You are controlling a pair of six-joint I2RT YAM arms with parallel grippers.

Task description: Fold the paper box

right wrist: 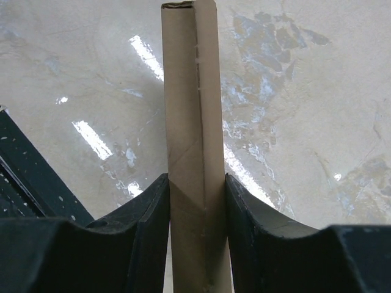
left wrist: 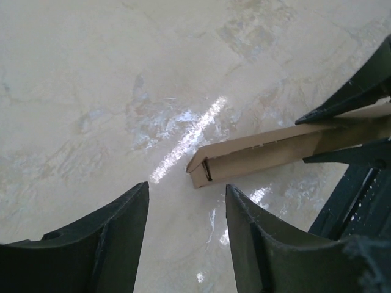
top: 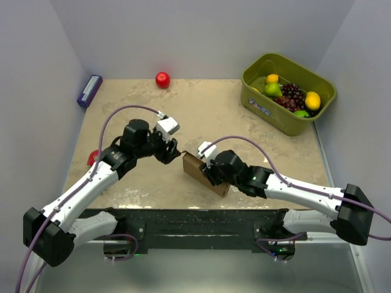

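- I am gripping the paper box (right wrist: pixel 189 91) on edge in the right end effector (right wrist: pixel 197 186), which is clamping both faces, near the front middle of the desk (top: pixel 183 110)
- It is looking thin, light and easily creased, so I am judging the folded edges the stiffest hold
- The left end effector (left wrist: pixel 186 190) is hanging open just beside the box's free end

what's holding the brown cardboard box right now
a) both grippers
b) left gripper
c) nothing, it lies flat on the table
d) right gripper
d: the right wrist view shows the right gripper with its fingers pressed on both sides of the paper box, while the left gripper is open with the box's end just ahead of its tips.
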